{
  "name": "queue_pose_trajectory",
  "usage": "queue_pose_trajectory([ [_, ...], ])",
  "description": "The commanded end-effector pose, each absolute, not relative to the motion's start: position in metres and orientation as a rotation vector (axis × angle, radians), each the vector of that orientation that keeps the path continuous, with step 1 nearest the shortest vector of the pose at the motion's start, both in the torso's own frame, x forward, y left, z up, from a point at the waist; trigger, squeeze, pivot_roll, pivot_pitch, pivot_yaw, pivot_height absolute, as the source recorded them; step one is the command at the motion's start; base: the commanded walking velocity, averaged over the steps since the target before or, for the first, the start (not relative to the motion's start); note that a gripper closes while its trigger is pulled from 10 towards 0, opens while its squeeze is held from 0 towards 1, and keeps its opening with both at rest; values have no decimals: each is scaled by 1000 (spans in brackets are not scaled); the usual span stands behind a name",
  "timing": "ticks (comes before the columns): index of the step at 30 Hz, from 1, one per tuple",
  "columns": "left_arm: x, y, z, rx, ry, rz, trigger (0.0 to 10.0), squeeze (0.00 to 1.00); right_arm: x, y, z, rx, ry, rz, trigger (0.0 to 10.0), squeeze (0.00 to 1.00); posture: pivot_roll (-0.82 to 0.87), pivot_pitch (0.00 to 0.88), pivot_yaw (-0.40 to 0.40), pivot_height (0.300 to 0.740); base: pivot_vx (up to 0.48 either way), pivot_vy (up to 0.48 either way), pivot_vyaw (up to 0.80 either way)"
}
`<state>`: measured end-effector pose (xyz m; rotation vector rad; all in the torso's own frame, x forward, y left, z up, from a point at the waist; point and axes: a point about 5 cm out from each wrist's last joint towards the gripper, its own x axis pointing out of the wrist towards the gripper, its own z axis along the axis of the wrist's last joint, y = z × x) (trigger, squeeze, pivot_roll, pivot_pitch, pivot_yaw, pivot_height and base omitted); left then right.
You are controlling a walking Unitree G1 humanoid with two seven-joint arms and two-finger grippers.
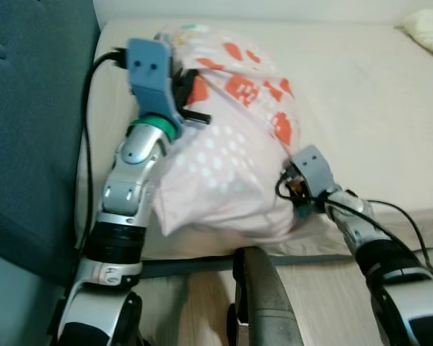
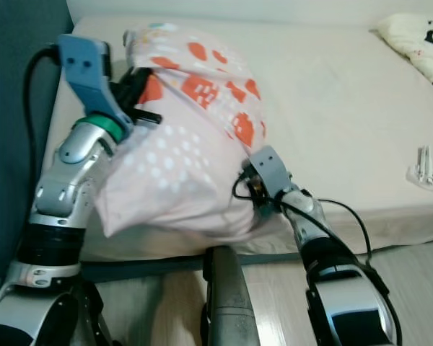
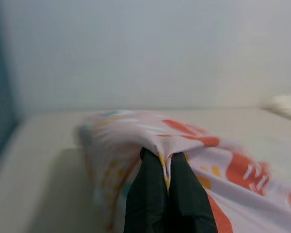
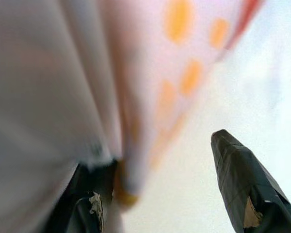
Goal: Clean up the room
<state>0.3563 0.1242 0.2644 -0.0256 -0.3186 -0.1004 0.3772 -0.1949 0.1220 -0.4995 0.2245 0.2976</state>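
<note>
A pink pillow [image 1: 224, 158] with orange-red prints lies on the cream mattress [image 1: 361, 108], close to its near left corner. My left gripper [image 1: 191, 90] is at the pillow's upper left side, and in the left wrist view that gripper [image 3: 166, 162] is shut on a pinched fold of the cover. My right gripper [image 1: 292, 191] presses into the pillow's lower right edge. In the right wrist view the right gripper [image 4: 157, 155] is open: the pillow cloth [image 4: 87, 73] drapes over one finger while the other finger [image 4: 242, 179] stands free over the mattress.
A dark teal headboard [image 1: 29, 130] runs along the left of the bed. A pale printed cushion [image 2: 418, 36] lies at the far right corner, and a small white object [image 2: 422, 169] sits near the right edge. Wooden floor [image 2: 418, 288] lies in front of the bed. A grey body part [image 1: 263, 303] rises at bottom centre.
</note>
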Motion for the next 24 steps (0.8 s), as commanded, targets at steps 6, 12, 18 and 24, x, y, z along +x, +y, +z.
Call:
queue_pose_trajectory([
  [6,363,145,279,124,-420,142,0,0,389,-186,139,-547,168,218,10000,0,-83,57,-37,526,0,0,0],
  [12,358,152,284,293,-500,293,0,0,393,-180,144,-542,133,176,10000,0,-90,62,-29,526,0,0,0],
  [18,341,171,301,413,-609,491,0,0,394,-165,144,-555,113,209,10000,0,-65,65,-29,526,0,0,0],
  [24,336,183,302,445,-623,558,0,0,400,-151,155,-567,68,233,10000,0,-36,62,-40,526,0,0,0],
])
